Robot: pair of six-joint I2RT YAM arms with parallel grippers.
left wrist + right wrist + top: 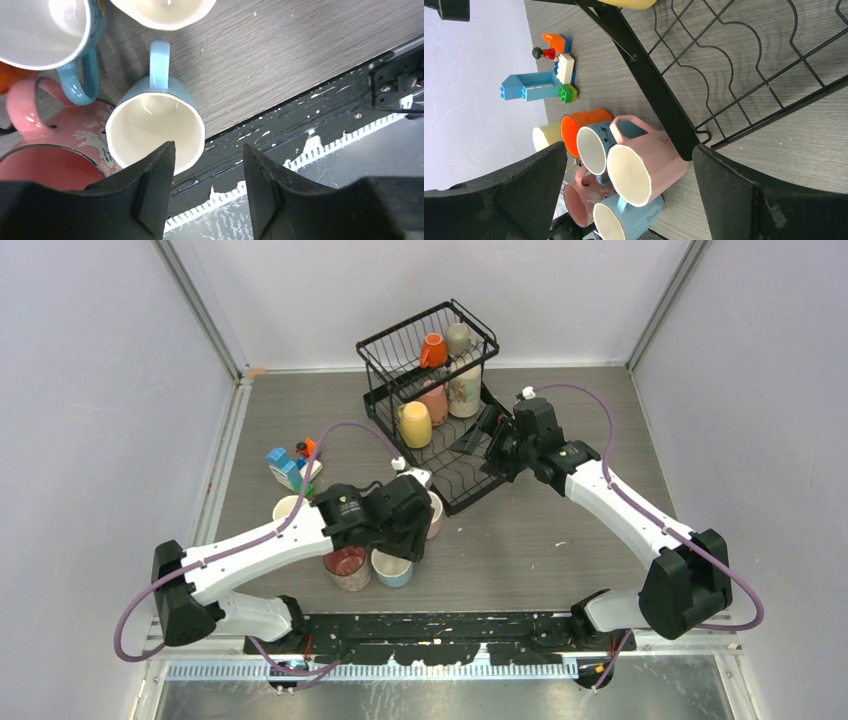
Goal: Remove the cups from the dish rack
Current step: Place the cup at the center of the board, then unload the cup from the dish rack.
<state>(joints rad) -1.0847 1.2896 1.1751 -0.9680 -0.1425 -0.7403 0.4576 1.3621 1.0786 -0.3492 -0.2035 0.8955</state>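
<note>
- The left gripper hangs over the unloaded cups at 7 o'clock on the table. Its jaws are about half apart and hold nothing. The blue cup stands upright just beside its left finger, rim close to the pad.
- If that arm rises at a slant, the finger could hook the rim and tip the blue cup. The table's 6 o'clock edge is right beside it, so the cup might roll off.
- The cluster is tight: I count 6 cups, with the pink cup touching its neighbours. One nudge would likely knock several, perhaps into the blocks at 9 o'clock.
- The right gripper is spread as wide as it goes and empty, well above the table at the 4 o'clock side of the rack, over the wire tray.
- If it comes down, a finger could slip between the wires there and snag — pulling back would then drag or tilt the whole rack.
- By my count 5 cups sit in the rack, the yellow cup nearest at 7 o'clock. A jolt could send those in the upper basket tumbling.
- The cups look glossy, so I'd expect an off-centre grip to slide.
</note>
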